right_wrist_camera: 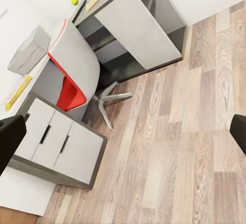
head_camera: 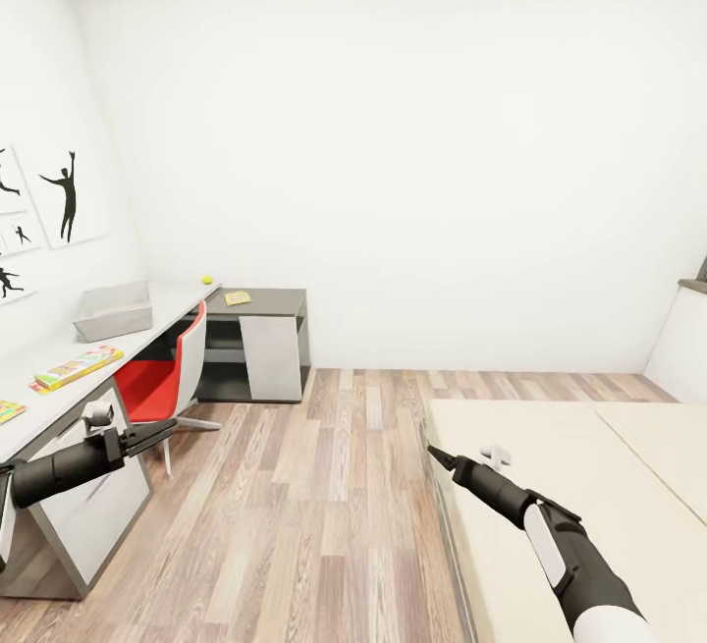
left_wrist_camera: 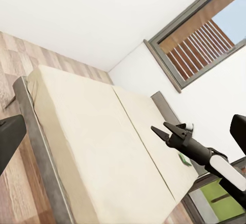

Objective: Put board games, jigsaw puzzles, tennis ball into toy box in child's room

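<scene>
The table (head_camera: 59,353) runs along the left wall. On it stand the grey open toy box (head_camera: 113,312) (right_wrist_camera: 28,49) and, further back, the yellow-green tennis ball (head_camera: 207,280) (right_wrist_camera: 75,1). A flat yellow piece (head_camera: 237,298) lies on the lower dark section. Two flat colourful boxes (head_camera: 77,367) (head_camera: 10,411) lie nearer; too small to tell game from puzzle. The bed (head_camera: 570,486) (left_wrist_camera: 97,147) is at the right, with a small green flat thing (left_wrist_camera: 184,159) near its headboard. My left gripper (head_camera: 167,426) hangs open beside the table. Over the bed's corner, my right gripper (head_camera: 434,453) (left_wrist_camera: 163,129) is open and empty.
A red and grey swivel chair (head_camera: 162,378) (right_wrist_camera: 77,70) is tucked under the table. A drawer unit (right_wrist_camera: 56,142) stands below the table's near end. Wooden floor (head_camera: 314,486) lies between table and bed. A window (left_wrist_camera: 205,34) is above the headboard.
</scene>
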